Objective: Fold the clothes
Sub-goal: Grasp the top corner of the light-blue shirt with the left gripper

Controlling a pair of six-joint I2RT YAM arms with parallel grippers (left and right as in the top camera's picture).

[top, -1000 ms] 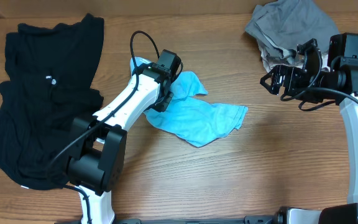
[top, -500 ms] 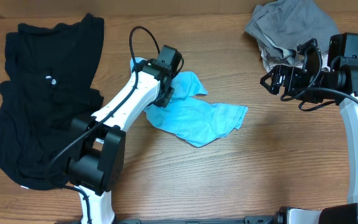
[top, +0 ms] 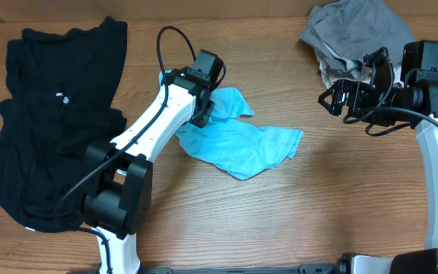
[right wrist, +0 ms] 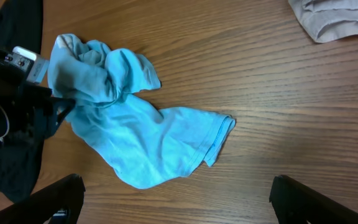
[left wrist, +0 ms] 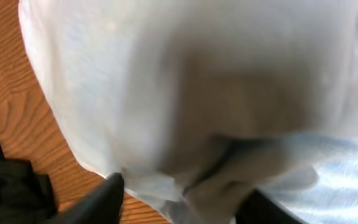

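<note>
The light-blue T-shirt (top: 242,144) lies crumpled on the wooden table at mid-left; it also shows in the right wrist view (right wrist: 135,137). My left gripper (top: 202,114) is down on the shirt's bunched upper-left part. In the left wrist view pale blue fabric (left wrist: 197,74) fills the frame, and a fold lies loose between the part-open fingers (left wrist: 104,199). My right gripper (top: 333,99) is open and empty, hovering above bare table right of the shirt, its fingertips (right wrist: 67,190) spread wide. No lettering shows.
A large black garment (top: 52,114) lies spread at the far left, close to the left arm. A grey garment (top: 356,30) sits heaped at the back right over a beige one (right wrist: 334,18), just behind the right gripper. Bare wood (top: 280,221) lies in front of the shirt.
My left wrist has moved slightly toward the back of the table. The right arm has not moved.
</note>
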